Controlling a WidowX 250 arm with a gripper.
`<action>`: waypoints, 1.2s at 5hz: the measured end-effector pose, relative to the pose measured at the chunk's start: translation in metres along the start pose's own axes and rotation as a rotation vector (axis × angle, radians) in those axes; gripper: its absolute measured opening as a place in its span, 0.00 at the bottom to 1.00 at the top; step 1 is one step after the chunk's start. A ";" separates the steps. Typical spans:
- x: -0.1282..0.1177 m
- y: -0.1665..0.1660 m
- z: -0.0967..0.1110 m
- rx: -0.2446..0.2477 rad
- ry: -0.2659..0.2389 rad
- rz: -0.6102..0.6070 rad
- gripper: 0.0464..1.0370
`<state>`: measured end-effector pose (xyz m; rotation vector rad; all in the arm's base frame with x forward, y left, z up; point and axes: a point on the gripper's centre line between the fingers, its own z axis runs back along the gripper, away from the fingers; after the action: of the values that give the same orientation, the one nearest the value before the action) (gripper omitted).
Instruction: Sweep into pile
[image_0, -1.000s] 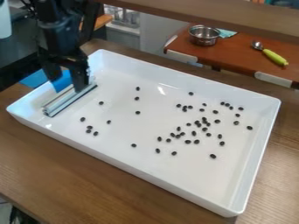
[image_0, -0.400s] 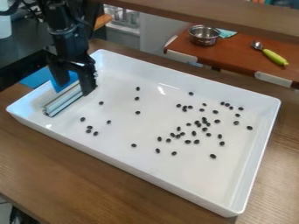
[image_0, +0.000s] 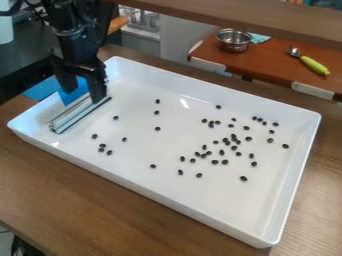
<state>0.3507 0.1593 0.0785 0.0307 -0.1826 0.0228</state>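
Near the far left corner of the white tray (image_0: 220, 195), the hand (image_0: 83, 97) hangs over the sweeper (image_0: 75, 115), its fingers spread, with the blue piece (image_0: 81, 89) showing between and behind them; whether either one touches it, I cannot tell. The sweeper lies slantwise on the tray floor beside the left wall, well apart from most of the dark beans (image_0: 225, 140), which are thickest toward the right, with a few stragglers nearer the blade. The step in hand looks to be taking hold of the sweeper. Best to centre the fingers on the blue piece and close squarely, since a crooked pinch could let the blade twist once it meets the beans. After that, the long edge should sit flat along the floor, set down on the outer side of the stragglers, and travel slowly toward the denser patch. Pressing lightly would keep the tray from sliding on the counter (image_0: 80, 200); hurrying might send beans rolling around the blade's ends. Short, overlapping strokes from different sides should draw the scatter together, lifting clear between them.
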 end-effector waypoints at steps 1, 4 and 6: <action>0.001 0.003 -0.001 0.021 -0.003 -0.021 0.96; -0.008 0.014 -0.013 0.046 -0.014 -0.010 0.96; -0.012 0.014 -0.022 0.060 -0.014 0.003 0.93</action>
<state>0.3427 0.1736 0.0547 0.0909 -0.1963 0.0310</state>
